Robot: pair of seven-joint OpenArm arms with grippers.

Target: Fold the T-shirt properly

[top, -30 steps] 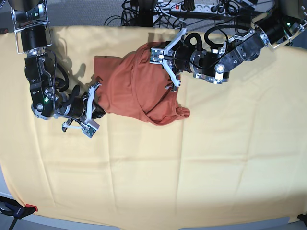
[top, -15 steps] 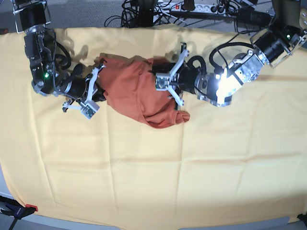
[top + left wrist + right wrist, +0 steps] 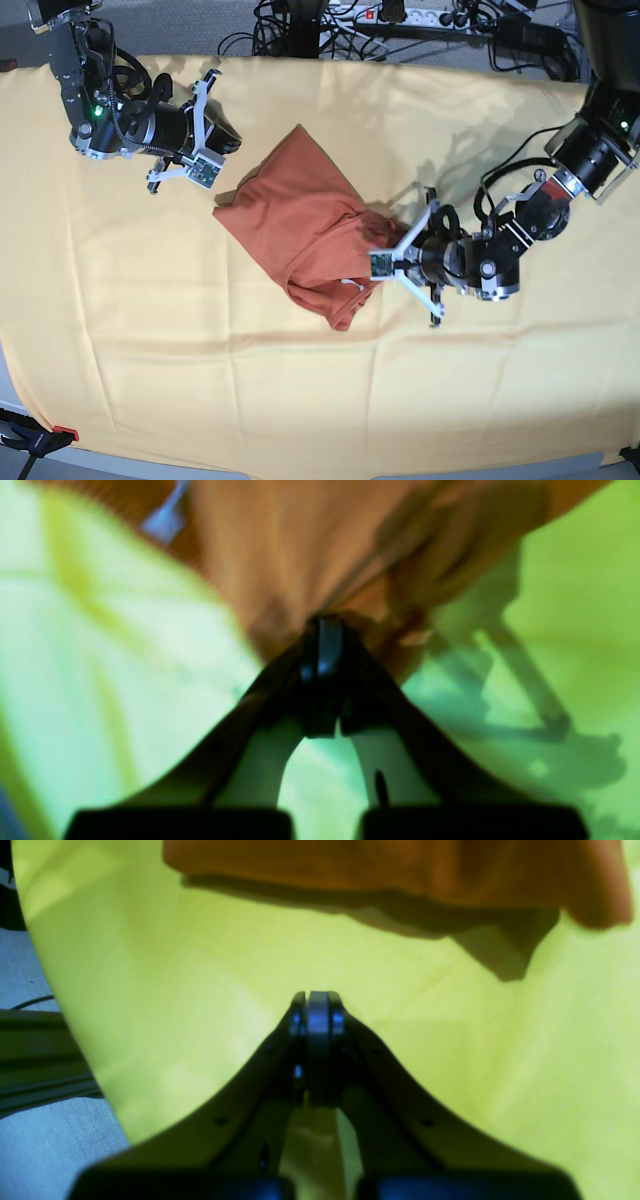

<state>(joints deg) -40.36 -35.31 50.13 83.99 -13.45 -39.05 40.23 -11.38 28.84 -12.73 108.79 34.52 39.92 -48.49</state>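
- Left hand (image 3: 390,262) is pinched shut on an edge of the shirt (image 3: 300,215), up above the table.
- Right hand (image 3: 215,130) is shut too and holds nothing. It hangs above the yellow cloth (image 3: 300,400), just beside the shirt's far corner.
- Shirt lies in a bunched heap near the middle of the cloth, not flat.
- If the left hand tugs hard, the thin shirt could slip out of the pinch, or the whole heap could slide and bunch up more.
- With only one hand holding, a pull may drag the shirt instead of spreading it, so any fold could come out crooked.
- A hand that dips low could also catch the yellow cloth and wrinkle it under the shirt.
- Left wrist view is very blurry. I cannot tell how much shirt is between the fingers.
- Sleeves and neck are hard to pick out in the heap.
- A small pale tag (image 3: 167,517) shows, but it is fuzzy.
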